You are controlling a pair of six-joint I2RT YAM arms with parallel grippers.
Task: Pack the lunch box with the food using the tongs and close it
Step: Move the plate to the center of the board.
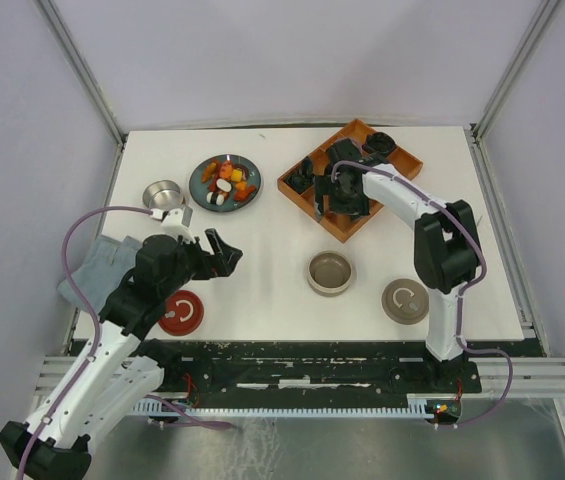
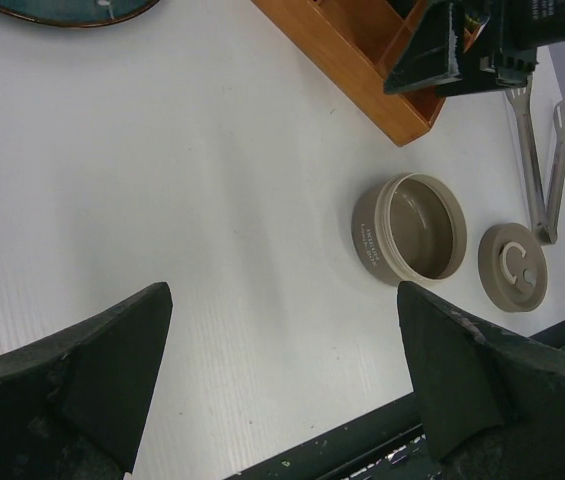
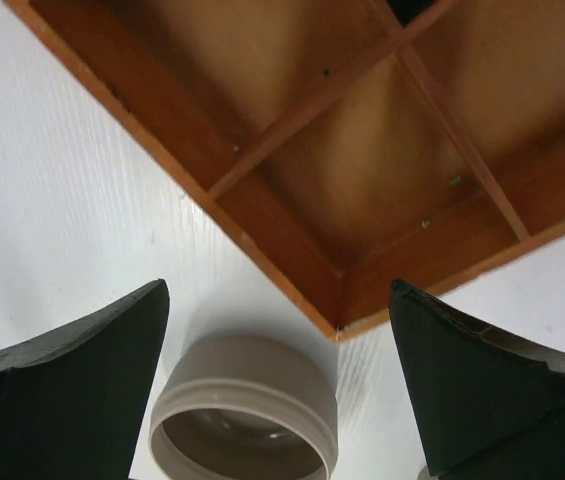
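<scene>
White table: taupe lunch box, side lettering too small to read. Left tool, right tool wide, empty.

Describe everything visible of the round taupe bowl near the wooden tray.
The round taupe bowl, seemingly matte plastic, has a stepped rim band and faint lettering on its wall. It stands upright, open and empty on the white table, near the orange wooden tray, not touching it; its taupe lid lies apart.
</scene>
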